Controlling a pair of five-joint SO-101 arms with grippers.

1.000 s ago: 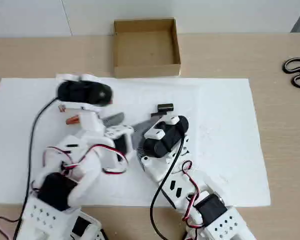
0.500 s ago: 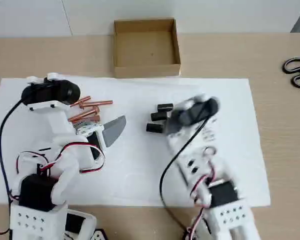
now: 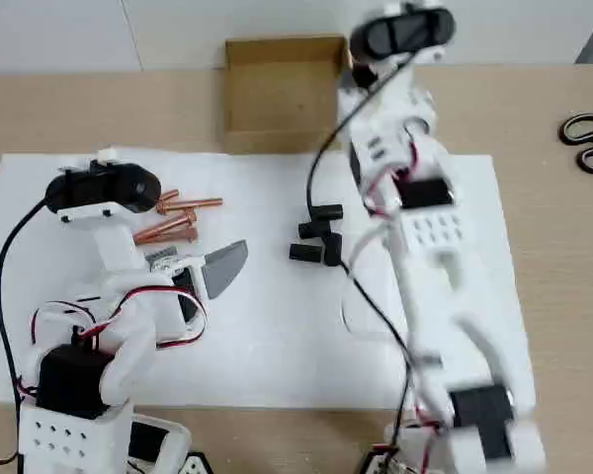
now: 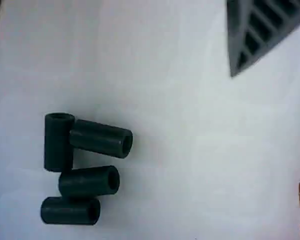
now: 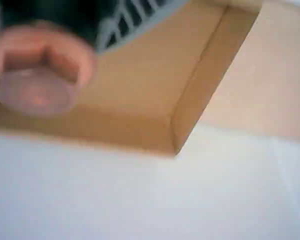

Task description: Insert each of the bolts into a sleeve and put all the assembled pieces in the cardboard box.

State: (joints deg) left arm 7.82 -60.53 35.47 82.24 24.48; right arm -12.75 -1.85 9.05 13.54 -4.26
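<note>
Bolts (image 3: 168, 231) of copper colour lay in a small bunch on the white sheet (image 3: 277, 336), just beside the left arm. The left pincer (image 3: 193, 265) sat low over the sheet near them, open, with nothing in it. Four black sleeves (image 3: 314, 229) lay close together in the middle of the sheet, some touching, well apart from the bolts. The right arm was stretched out to the cardboard box (image 3: 287, 138) at the far side of the counter (image 3: 553, 247). The right pincer (image 3: 358, 77) was at the box's right wall, closed on one bolt (image 5: 35, 70). Its round copper end looked blurry, above the box floor near a corner. Scissors (image 3: 588, 138) lay far off on the counter.
</note>
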